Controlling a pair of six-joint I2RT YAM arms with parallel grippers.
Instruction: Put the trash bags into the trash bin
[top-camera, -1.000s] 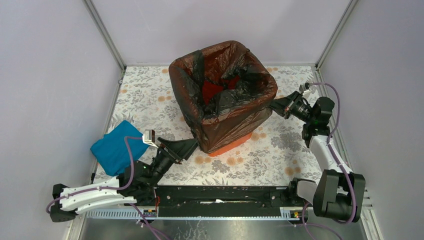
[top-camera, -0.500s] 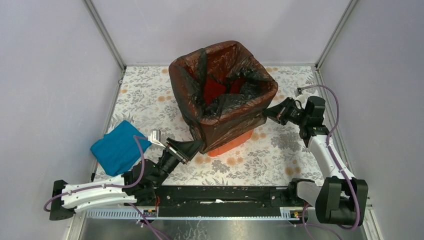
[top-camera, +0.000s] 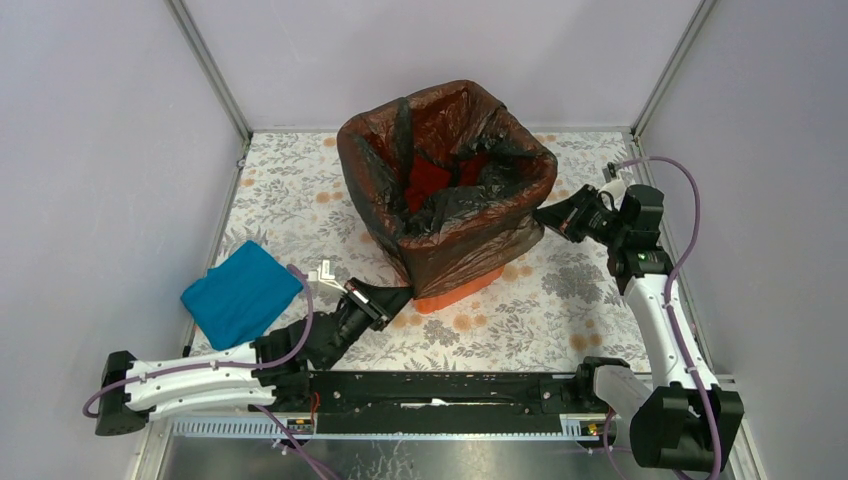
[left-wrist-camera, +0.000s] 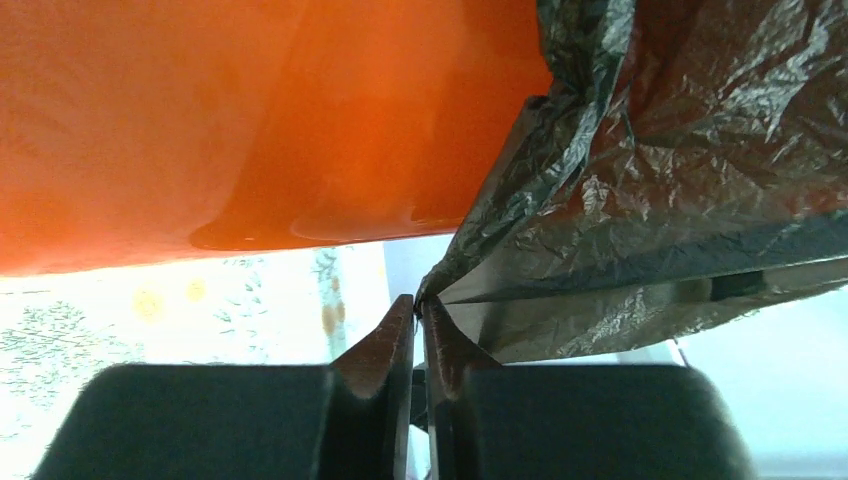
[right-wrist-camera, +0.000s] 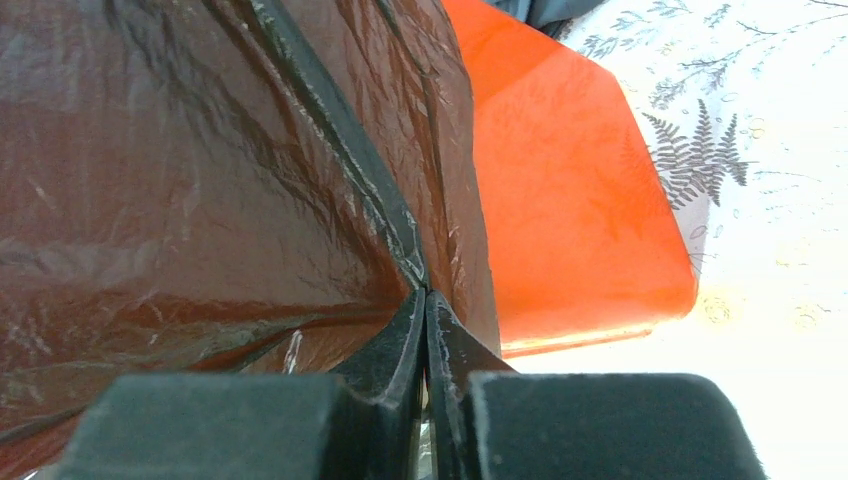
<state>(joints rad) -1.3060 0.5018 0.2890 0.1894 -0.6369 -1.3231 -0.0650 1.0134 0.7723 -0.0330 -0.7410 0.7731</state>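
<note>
The black trash bag lines the orange trash bin and hangs down its outer walls, stretched brownish. Low at the bin's near front corner, my left gripper is shut on the bag's hem. In the left wrist view, the crinkled bag runs into the closed tips of that gripper, below the bin's wall. My right gripper is at the bin's right side. It is shut on a fold of the bag, pinched at the tips, with the bin's wall bare beside it.
A teal-blue cloth lies on the floral tabletop at the left, close to the left arm. Grey walls close in the table at the back and both sides. The bin stands at the table's middle back.
My left gripper reached in to the bin's lower front corner and closed on the bag's hem. The right gripper shifted slightly beside the bin, still on the bag.
</note>
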